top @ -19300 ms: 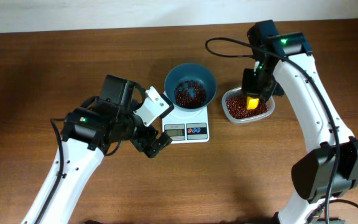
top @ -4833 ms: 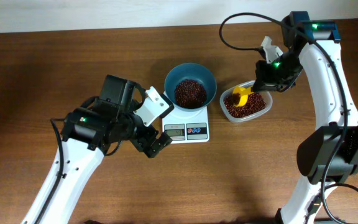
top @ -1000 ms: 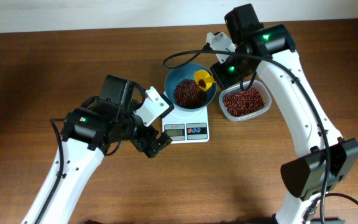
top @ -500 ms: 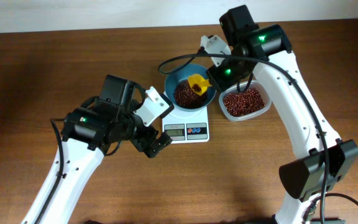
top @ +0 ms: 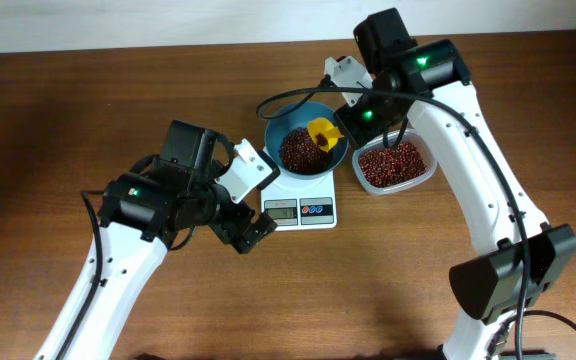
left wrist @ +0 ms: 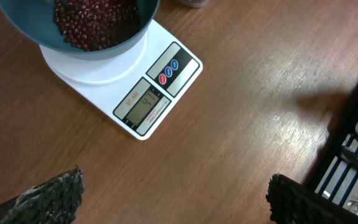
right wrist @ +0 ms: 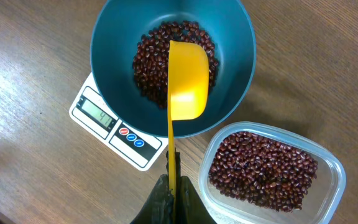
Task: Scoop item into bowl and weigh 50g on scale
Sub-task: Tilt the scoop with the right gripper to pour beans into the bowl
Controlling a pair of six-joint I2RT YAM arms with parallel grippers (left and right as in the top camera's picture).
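Overhead, the right gripper (top: 356,116) clamps the yellow scoop (top: 321,133), tipped over the teal bowl (top: 277,122) on the scale (top: 298,211) to pour; left wrist, the left gripper (left wrist: 176,205) hangs spread and empty nearby; right wrist, beans (right wrist: 151,62) lie in the teal bowl and the clear container (right wrist: 332,163)

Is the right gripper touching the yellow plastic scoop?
Touching. The right wrist view shows the right gripper shut on the thin handle of the yellow plastic scoop.
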